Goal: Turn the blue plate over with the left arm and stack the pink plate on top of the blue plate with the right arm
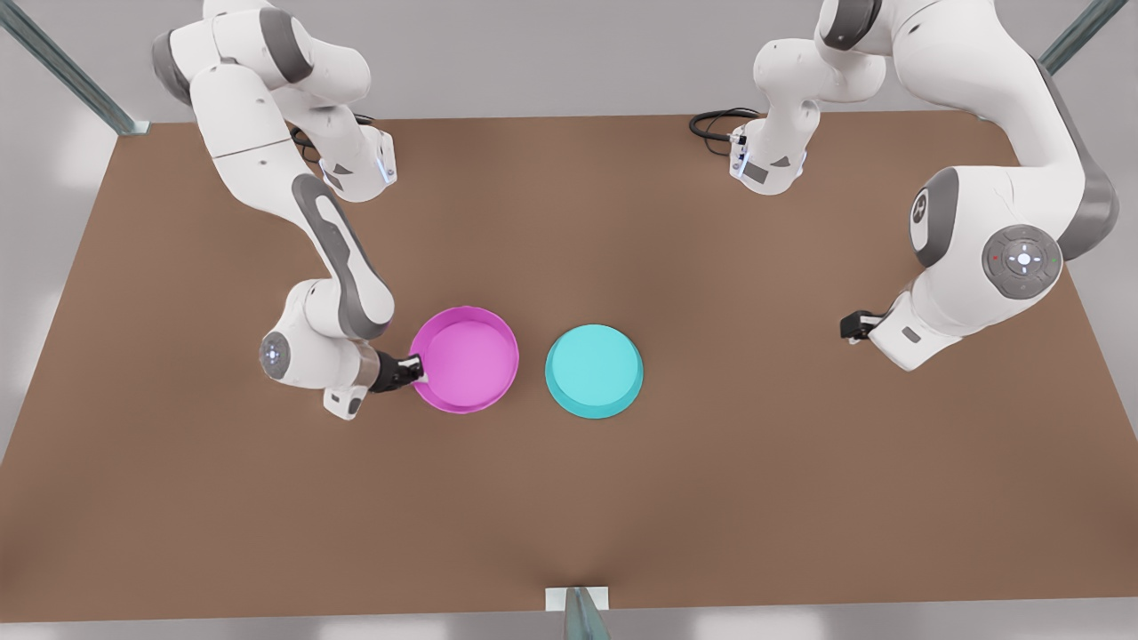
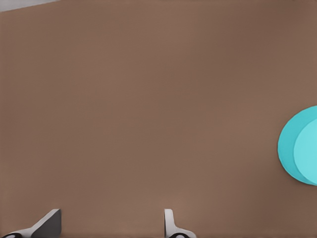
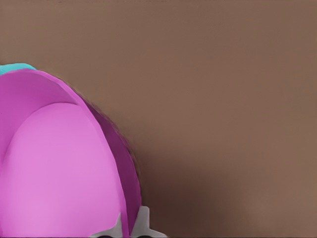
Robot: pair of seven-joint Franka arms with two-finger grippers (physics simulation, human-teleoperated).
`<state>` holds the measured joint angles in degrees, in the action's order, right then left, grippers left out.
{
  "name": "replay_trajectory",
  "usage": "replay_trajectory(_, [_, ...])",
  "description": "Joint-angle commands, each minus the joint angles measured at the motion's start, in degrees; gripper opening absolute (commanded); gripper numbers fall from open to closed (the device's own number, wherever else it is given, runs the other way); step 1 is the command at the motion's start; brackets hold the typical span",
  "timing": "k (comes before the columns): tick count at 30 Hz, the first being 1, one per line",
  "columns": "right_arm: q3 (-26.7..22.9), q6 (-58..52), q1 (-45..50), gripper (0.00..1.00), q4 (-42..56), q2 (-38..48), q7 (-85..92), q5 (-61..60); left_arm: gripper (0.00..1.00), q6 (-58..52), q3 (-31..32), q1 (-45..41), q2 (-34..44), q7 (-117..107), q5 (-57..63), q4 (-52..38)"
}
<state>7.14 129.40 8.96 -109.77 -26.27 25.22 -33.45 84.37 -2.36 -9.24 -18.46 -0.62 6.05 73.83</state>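
The right gripper (image 1: 416, 369) has its jaws pinched on the pink plate's (image 1: 467, 358) rim, one finger inside. The left gripper (image 1: 851, 326) hangs spread wide, well apart from the upside-down blue plate (image 1: 594, 369), which sits just beside the pink one.

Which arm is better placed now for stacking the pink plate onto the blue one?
The right arm. The right gripper is closed on the pink plate rim, beside the blue plate, which already lies flipped. The left gripper waits open, far away.
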Motion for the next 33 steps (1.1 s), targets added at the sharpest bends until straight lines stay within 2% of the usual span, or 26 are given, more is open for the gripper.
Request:
replay_trajectory(1, [-0.02, 0.58, 0.53, 0.21, -0.09, -0.01, -0.34, -0.65, 1.0, 0.26, -0.1, 0.01, 0.0, 0.0, 0.1, 0.0])
replay_trajectory(8, [-0.11, 11.39, 19.07, 0.21, 0.87, -0.45, -16.51, -9.26, 1.0, 0.62, -0.18, 0.36, -0.26, 0.0, 0.1, 0.0])
replay_trajectory(10, [-0.55, 16.67, 24.08, 0.21, 1.31, -3.08, -17.39, -12.34, 1.0, 0.7, -0.27, 0.54, -0.43, 0.0, 0.1, 0.0])
replay_trajectory(20, [-0.37, 19.57, 24.26, 0.21, 7.03, -9.32, -19.33, -11.38, 1.0, 1.14, -0.36, 0.54, -0.61, 0.0, 0.01, 0.0])
replay_trajectory(27, [-0.02, 20.36, 22.68, 0.21, 7.64, -9.5, -19.5, -11.11, 1.0, 1.06, -0.36, 0.54, -0.43, -0.09, 0.1, 0.0])
replay_trajectory(29, [-0.02, 20.27, 22.5, 0.72, 7.64, -9.59, -19.5, -11.2, 1.0, 1.06, -0.36, 0.54, -0.43, -0.09, 0.1, 0.0])
replay_trajectory(30, [-0.02, 20.27, 22.5, 0.93, 7.64, -9.59, -19.42, -11.11, 1.0, 1.06, -0.36, 0.54, -0.43, -0.09, 0.1, 0.0])
replay_trajectory(31, [-0.02, 20.36, 22.5, 1.0, 7.64, -9.5, -19.42, -11.03, 1.0, 1.06, -0.36, 0.54, -0.43, -0.09, 0.1, 0.0])
replay_trajectory(33, [-0.02, 20.36, 22.42, 1.0, 7.64, -9.32, -19.33, -9.35, 1.0, 1.06, -0.36, 0.45, -0.43, -0.09, 0.1, 0.0])
